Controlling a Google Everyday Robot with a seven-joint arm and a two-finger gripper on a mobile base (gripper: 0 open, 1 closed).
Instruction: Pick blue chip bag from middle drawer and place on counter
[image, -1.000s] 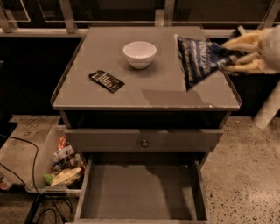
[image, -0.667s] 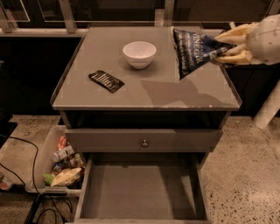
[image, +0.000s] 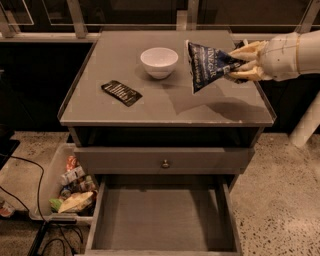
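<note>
The blue chip bag (image: 206, 66) is a crinkly navy bag with white lettering, held in the air above the right half of the counter (image: 165, 100). My gripper (image: 239, 64) reaches in from the right and is shut on the bag's right end. The bag hangs just right of the white bowl (image: 159, 61), apart from it, and casts a shadow on the counter. The middle drawer (image: 162, 220) stands pulled out at the bottom of the view, with a bare grey floor.
A flat black packet (image: 121, 93) lies on the counter's left half. A closed drawer front with a round knob (image: 165, 163) sits above the open drawer. A bin of snack packets (image: 67, 187) stands on the floor at left, with cables (image: 30, 200) beside it.
My gripper has carried the blue chip bag left and slightly toward the counter's rear, closer to the white bowl. Nothing else has moved.
</note>
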